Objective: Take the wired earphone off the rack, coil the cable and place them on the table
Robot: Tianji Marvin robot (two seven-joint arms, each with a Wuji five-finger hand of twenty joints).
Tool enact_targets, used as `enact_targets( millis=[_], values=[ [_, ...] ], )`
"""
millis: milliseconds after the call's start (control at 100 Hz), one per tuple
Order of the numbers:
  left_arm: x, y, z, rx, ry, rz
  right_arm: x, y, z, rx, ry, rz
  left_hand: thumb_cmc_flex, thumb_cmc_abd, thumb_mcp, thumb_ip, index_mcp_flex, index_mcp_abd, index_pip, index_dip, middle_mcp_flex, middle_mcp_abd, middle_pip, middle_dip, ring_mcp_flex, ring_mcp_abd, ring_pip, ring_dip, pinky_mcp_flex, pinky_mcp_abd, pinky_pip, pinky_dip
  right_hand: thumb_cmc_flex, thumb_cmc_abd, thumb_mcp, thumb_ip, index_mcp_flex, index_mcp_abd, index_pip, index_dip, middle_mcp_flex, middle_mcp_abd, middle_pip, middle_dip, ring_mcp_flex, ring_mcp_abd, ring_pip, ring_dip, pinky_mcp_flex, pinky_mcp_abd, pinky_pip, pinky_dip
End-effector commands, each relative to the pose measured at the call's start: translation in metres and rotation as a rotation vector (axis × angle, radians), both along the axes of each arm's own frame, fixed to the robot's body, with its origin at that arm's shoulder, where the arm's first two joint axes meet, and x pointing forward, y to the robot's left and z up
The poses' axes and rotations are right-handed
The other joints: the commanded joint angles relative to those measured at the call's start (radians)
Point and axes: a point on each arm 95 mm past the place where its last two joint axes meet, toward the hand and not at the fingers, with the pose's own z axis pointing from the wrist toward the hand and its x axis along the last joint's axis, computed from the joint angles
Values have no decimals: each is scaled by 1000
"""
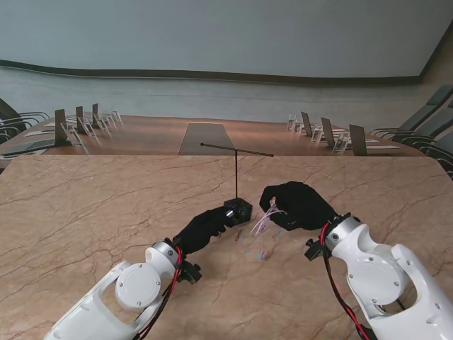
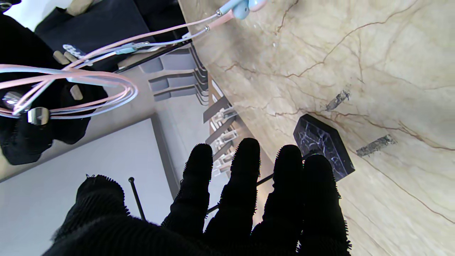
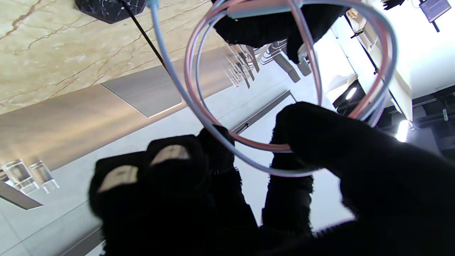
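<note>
Your table (image 1: 85, 212) is tan veined marble; beyond it sit rows of chairs (image 1: 81, 120) before a pale wall. The rack (image 1: 236, 205), a thin black T on a dark marbled base, stands mid-table, partly hidden by your left hand (image 1: 205, 228), whose fingers rest extended at the base, grasping nothing. Your right hand (image 1: 297, 205) clenches the pink-blue earphone cable (image 3: 213, 128) in loops above the table. The earbuds (image 1: 262, 255) hang small and indistinct nearer you.

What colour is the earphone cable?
The cable is pink and pale blue, clearest in the right wrist view.
</note>
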Motion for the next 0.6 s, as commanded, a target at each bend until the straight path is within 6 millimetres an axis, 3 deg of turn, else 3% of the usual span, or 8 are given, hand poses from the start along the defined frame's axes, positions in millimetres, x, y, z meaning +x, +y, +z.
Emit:
enact_targets(
  millis=[0, 60, 170, 320, 450, 510, 590],
  values=[
    [-2, -3, -3, 5, 12, -4, -4, 3, 4, 1, -7, 24, 20, 13, -6, 2, -10, -49, -29, -7, -8, -23, -16, -13, 1, -11, -10, -10, -16, -26, -11, -10, 21, -2, 140, 82, 146, -119, 93, 22, -75, 91, 17, 35, -65, 80, -11, 65, -76, -129, 22, 75],
    [-2, -5, -4, 9, 13, -10, -6, 4, 5, 1, -11, 34, 21, 15, -9, 2, -11, -51, -28, -6, -8, -24, -14, -14, 2, -12, -9, -11, -16, -26, -13, -11, 30, -23, 159, 65, 159, -107, 90, 10, -157, 99, -11, 75, -146, 82, -61, 114, -177, -147, -37, 145],
    [-2, -7, -4, 9, 19, -15, -7, 5, 6, -1, -11, 53, 22, 15, -12, 2, -12, -50, -27, -6, -10, -24, -11, -16, 1, -12, -9, -12, -17, -28, -15, -12, 39, -21, 157, 92, 174, -84, 97, -20, -294, 95, -55, 137, -283, 80, -148, 196, -338, -192, -131, 268],
    [-2, -7, -5, 12, 23, -16, -6, 6, 5, -9, -8, 71, 20, 16, -14, 2, -13, -50, -27, -7, -11, -25, -9, -18, 0, -13, -9, -13, -18, -28, -17, -12, 54, -42, 170, 88, 194, -63, 94, -50, -417, 80, -82, 183, -410, 72, -209, 253, -476, -239, -194, 356],
    [-3, -7, -6, 18, 24, -13, -4, 7, 5, -20, -1, 99, 33, 14, -8, 3, -11, -60, -26, -7, -10, -27, -8, -19, 0, -14, -8, -13, -19, -29, -18, -12, 59, -45, 170, 79, 200, -63, 89, -66, -435, 70, -69, 237, -427, 49, -204, 312, -496, -263, -195, 406],
    [-3, -7, -6, 26, 24, -14, -4, 8, 4, -24, 9, 116, 65, 10, 3, 6, -17, -81, -27, -7, -11, -31, -7, -19, 1, -20, -7, -13, -19, -29, -19, -11, 62, -36, 166, 74, 197, -62, 89, -65, -446, 68, -71, 254, -442, 43, -209, 330, -517, -274, -199, 420],
    [-3, -7, -8, 43, 26, -19, -4, 10, 4, -23, 17, 138, 211, -11, 1, 5, -35, -114, -16, 4, -11, -46, 4, -13, 11, -35, 0, -9, -14, -37, -17, -10, 67, -36, 164, 73, 194, -55, 92, -62, -450, 68, -75, 259, -455, 47, -215, 344, -538, -276, -201, 435]
  ],
)
